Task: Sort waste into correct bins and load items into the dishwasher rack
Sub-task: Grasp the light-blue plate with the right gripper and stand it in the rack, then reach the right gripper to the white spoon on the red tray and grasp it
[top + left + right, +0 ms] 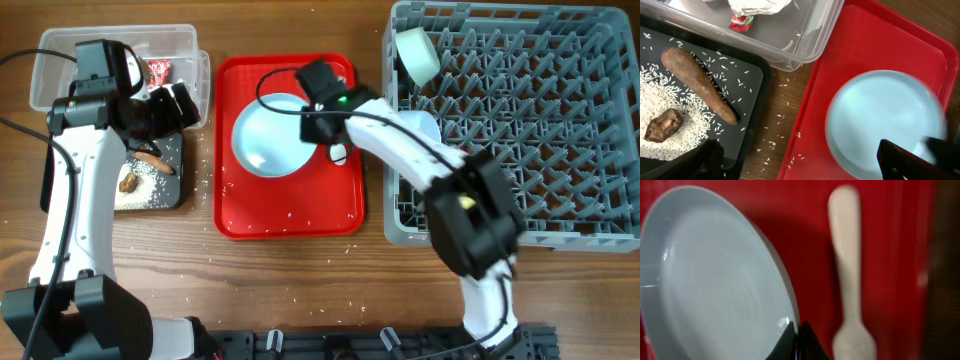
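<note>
My right gripper is shut on the rim of the pale blue plate, which is tilted over the red tray; the plate also shows in the right wrist view and left wrist view. A white spoon lies on the tray beside it. My left gripper is open and empty above the gap between the black tray and the red tray. The black tray holds rice crumbs, a brown stick and a brown lump. The clear tub holds crumpled paper and a red wrapper.
The grey dishwasher rack stands at the right with a pale bowl at its back left corner and another pale piece near its left side. Loose rice lies on the wood and on the red tray.
</note>
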`<act>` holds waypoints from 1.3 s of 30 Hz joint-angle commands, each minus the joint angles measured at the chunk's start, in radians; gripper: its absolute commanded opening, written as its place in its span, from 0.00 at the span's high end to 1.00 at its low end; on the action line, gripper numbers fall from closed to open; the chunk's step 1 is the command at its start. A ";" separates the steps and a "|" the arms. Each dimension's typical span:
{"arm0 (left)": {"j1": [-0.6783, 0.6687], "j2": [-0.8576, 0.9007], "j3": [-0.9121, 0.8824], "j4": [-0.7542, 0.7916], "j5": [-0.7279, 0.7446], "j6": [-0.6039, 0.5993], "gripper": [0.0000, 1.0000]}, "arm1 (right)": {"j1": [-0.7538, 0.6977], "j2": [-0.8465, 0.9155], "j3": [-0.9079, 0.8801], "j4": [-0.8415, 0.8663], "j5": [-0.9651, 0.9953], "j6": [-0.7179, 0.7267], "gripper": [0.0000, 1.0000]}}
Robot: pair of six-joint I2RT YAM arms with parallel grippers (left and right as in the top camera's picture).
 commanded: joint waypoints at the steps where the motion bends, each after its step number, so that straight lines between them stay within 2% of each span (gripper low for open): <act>1: 0.001 -0.011 0.013 0.002 0.002 0.002 0.00 | -0.042 -0.272 0.008 -0.037 0.256 -0.135 0.96; 4: 0.001 -0.011 0.013 0.002 0.002 0.002 0.00 | -0.076 -0.454 0.008 -0.145 0.628 -0.133 0.96; 6: 0.001 -0.011 0.013 0.002 0.002 0.002 0.00 | -0.101 -0.520 0.008 -0.187 0.800 -0.154 0.96; 7: 0.001 -0.011 0.013 0.002 0.002 0.002 0.00 | -0.130 -0.555 0.008 -0.201 0.896 -0.220 0.96; 9: 0.001 -0.011 0.013 0.002 0.002 0.002 0.00 | -0.185 -0.581 0.008 -0.198 0.961 -0.378 0.96; 13: 0.001 -0.011 0.013 0.002 0.002 0.002 0.00 | -0.334 -0.571 0.000 -0.178 0.933 -0.659 0.96; 17: 0.001 -0.011 0.013 0.002 0.002 0.002 0.00 | -0.441 -0.523 0.000 -0.113 0.656 -0.985 0.96; 20: 0.001 -0.011 0.013 0.002 0.002 0.002 0.00 | -0.463 -0.453 0.000 -0.084 0.645 -1.093 0.96; 24: 0.001 -0.011 0.013 0.002 0.002 0.002 0.00 | -0.460 -0.288 -0.001 -0.051 0.828 -1.086 0.96; 31: 0.001 -0.011 0.013 0.002 0.002 0.002 0.00 | -0.439 -0.165 -0.001 0.008 0.797 -1.064 0.94; 32: 0.001 -0.011 0.013 0.002 0.002 0.002 0.00 | -0.435 -0.165 -0.001 0.024 0.769 -1.063 0.82; 33: 0.001 -0.011 0.013 0.002 0.002 0.002 0.00 | -0.434 -0.165 0.000 0.045 0.745 -1.055 0.47; 34: 0.001 -0.011 0.013 0.002 0.002 0.002 0.00 | -0.434 -0.166 0.000 0.077 0.742 -0.995 0.00; 37: 0.001 -0.011 0.013 0.002 0.002 0.002 0.00 | -0.434 -0.194 0.005 0.073 0.735 -0.848 0.00; 39: 0.001 -0.011 0.013 0.002 0.002 0.002 0.00 | -0.432 -0.249 0.013 0.035 0.669 -0.818 0.00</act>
